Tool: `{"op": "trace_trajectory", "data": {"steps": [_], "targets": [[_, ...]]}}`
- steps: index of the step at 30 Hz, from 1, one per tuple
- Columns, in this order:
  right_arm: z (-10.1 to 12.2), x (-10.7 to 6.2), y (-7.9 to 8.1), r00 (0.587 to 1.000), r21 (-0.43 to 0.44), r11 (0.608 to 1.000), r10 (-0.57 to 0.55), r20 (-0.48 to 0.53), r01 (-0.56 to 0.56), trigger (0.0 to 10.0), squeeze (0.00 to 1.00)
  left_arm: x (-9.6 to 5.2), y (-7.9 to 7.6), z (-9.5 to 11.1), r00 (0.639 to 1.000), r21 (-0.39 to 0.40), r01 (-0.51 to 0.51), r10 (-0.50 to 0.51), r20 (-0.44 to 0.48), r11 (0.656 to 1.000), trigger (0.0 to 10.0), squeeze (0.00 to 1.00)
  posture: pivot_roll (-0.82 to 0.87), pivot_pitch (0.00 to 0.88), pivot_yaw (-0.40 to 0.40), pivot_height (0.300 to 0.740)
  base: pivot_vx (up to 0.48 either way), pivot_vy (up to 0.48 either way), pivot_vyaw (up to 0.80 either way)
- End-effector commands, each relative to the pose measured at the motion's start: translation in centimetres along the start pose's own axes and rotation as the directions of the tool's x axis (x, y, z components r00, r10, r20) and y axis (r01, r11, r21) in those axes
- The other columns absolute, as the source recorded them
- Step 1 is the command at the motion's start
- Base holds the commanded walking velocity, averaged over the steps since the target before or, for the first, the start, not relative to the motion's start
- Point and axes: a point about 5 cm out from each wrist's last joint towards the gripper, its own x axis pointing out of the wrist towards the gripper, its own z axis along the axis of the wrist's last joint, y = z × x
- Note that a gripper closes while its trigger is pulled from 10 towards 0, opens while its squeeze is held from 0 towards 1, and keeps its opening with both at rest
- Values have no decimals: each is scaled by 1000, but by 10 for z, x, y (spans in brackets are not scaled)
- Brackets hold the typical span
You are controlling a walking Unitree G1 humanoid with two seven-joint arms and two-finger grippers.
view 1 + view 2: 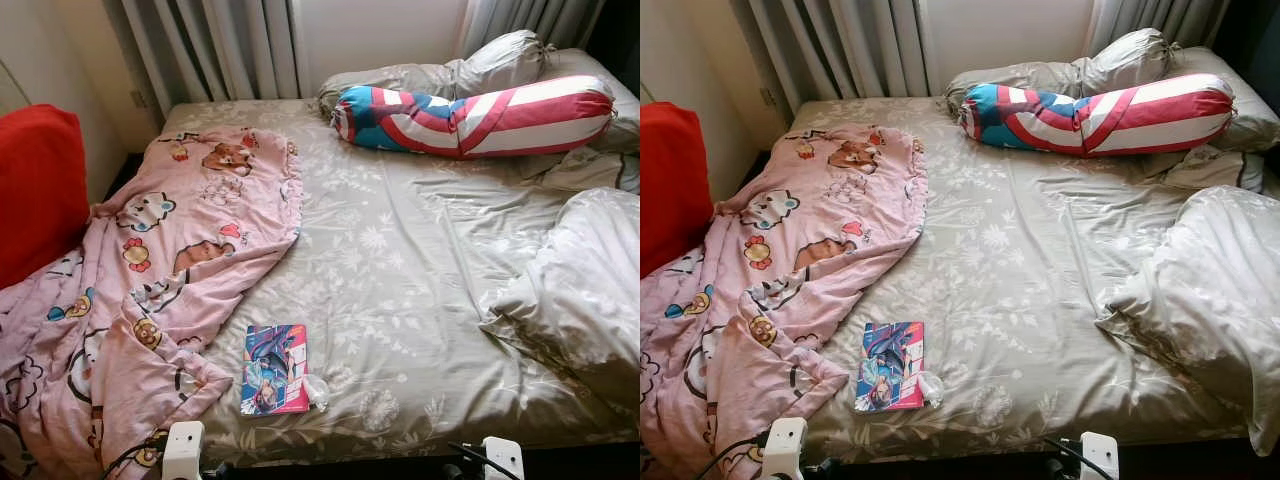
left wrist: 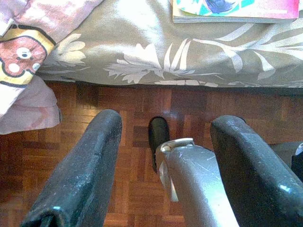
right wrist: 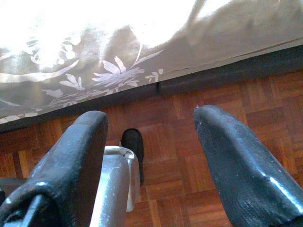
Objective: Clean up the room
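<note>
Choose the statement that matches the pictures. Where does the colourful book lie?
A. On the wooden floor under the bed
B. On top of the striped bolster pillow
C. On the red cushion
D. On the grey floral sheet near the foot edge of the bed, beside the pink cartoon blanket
D: the book lies flat on the grey floral sheet near the bed's near edge, just beside the pink blanket.

Left gripper, fingers spread apart, hangs over parquet floor w/ silver robot leg below. Ahead: bed edge in gray floral sheet, pink cartoon blanket draped over it, magazine on top.
</note>
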Motion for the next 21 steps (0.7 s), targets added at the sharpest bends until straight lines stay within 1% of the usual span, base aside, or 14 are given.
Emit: {"op": "trace_trajectory", "data": {"steps": [1,21], "targets": [[-1,0,1,1000,0,1000,-1,-3,1,10000,0,-2,2,-7,1000,-12,-8,8,-16,1000,10000,0,-10,60,2,740,0,0,0],[-4,-1,0,1000,3,1000,-3,-16,3,10000,0,-2,2,-8,1000,-11,-9,9,-20,1000,10000,0,-10,66,5,740,0,0,0]]}}
